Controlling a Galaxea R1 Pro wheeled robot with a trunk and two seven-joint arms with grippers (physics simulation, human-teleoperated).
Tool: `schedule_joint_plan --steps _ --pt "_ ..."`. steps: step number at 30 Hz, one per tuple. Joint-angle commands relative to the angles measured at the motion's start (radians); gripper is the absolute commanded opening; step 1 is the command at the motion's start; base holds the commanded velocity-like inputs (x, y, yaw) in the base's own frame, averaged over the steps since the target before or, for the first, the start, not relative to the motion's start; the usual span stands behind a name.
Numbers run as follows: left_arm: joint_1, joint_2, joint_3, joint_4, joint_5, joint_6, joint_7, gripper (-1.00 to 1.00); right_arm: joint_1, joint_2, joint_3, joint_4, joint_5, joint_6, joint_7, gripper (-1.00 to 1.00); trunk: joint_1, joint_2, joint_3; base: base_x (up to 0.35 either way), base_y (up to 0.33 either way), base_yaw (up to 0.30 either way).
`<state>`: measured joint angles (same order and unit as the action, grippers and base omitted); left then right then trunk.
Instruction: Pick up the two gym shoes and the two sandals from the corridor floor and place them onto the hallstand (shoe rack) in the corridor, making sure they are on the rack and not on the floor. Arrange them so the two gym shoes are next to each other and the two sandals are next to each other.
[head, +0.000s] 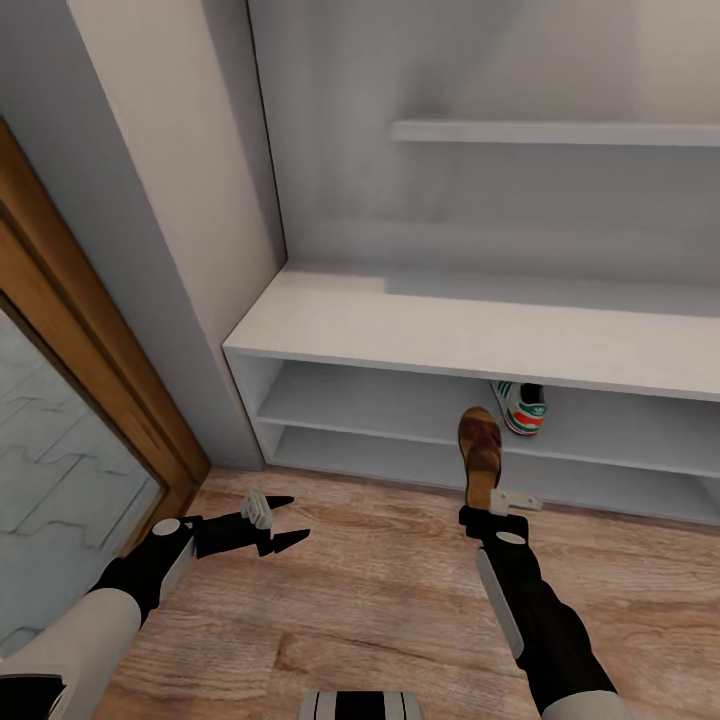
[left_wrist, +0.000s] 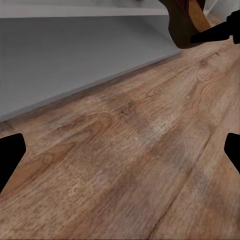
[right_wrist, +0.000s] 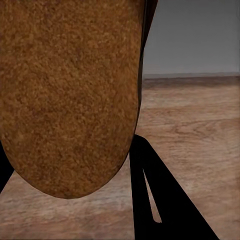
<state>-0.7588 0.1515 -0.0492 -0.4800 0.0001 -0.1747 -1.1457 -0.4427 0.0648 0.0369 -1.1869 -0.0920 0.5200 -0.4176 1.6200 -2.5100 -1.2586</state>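
Hallstand (head: 480, 340) ahead; one gym shoe (head: 520, 405) sits on its upper shelf tier. Right gripper (head: 497, 503) clamped on a brown sandal (head: 480, 445), held above the corridor floor (head: 380, 600). Left gripper (head: 275, 522) empty, jaws apart.

The sandal (head: 481, 452) clamped between the right jaws has a grainy, suede-like matt brown sole (right_wrist: 70, 95), rough and speckled. Beneath both sets of jaws, the corridor floor (head: 380, 600) looks like wood planking, with a light brown grain and a faint satin sheen. Ahead of the jaws, the hallstand (head: 470, 335) is smooth, matt pale grey, like painted board. The gym shoe (head: 520, 405) on its shelf looks white and smooth. The arms' shells are glossy black and white plastic.
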Motion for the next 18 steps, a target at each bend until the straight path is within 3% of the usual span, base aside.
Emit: schedule_joint_plan --steps 1,13,18 --pt "0.000 0.001 -0.005 0.000 0.000 -0.010 0.001 1.00 -0.001 0.000 0.002 -0.001 -0.012 0.002 -0.011 -1.00 0.000 0.000 -0.001 0.069 0.000 0.000" --pt "0.000 0.000 -0.005 0.000 0.000 -0.010 0.001 1.00 0.000 0.000 0.003 0.000 -0.012 0.003 -0.012 -1.00 0.000 0.000 -0.001 0.285 0.000 0.000" --pt "0.000 0.000 -0.005 0.000 0.000 -0.009 0.001 1.00 -0.001 0.000 0.002 0.000 -0.012 0.003 -0.012 -1.00 0.000 0.000 -0.001 0.092 0.000 0.000"
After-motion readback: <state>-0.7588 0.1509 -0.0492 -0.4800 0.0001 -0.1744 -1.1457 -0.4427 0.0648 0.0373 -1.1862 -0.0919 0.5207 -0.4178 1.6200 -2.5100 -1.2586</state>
